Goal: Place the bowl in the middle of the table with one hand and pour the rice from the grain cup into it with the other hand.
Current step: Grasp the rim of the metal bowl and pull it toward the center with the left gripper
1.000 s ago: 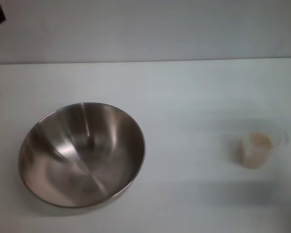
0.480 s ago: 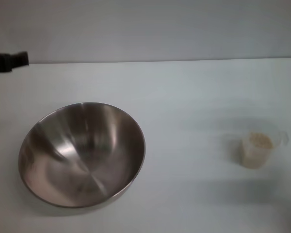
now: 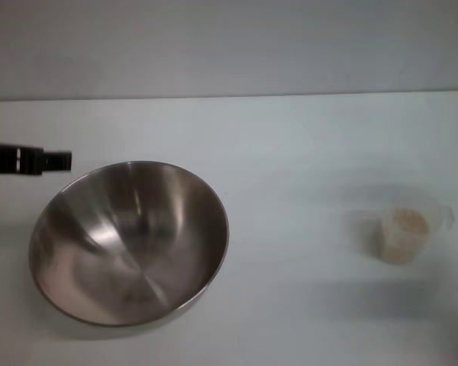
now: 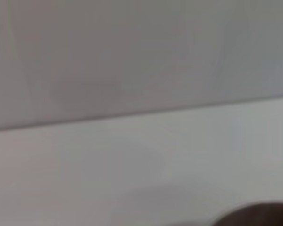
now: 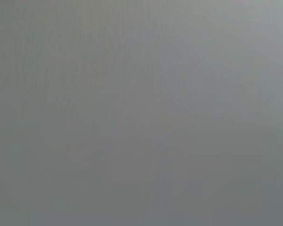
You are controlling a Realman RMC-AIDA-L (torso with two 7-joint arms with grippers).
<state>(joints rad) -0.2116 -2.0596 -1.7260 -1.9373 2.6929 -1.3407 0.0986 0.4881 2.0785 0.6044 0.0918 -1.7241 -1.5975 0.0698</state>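
Observation:
The shiny steel bowl sits on the left part of the white table, its inside bare. The small clear grain cup stands far to the right, upright, with pale rice filling it. My left gripper reaches in from the left edge as a dark bar, its tip just beside the bowl's far left rim and apart from it. A dark curved edge in the left wrist view may be the bowl's rim. The right gripper is out of view; its wrist view shows only plain grey.
A grey wall rises behind the table's far edge. Bare white tabletop lies between the bowl and the cup.
The left gripper has come down from the upper left corner toward the bowl's far left rim. Bowl and cup have stayed put.

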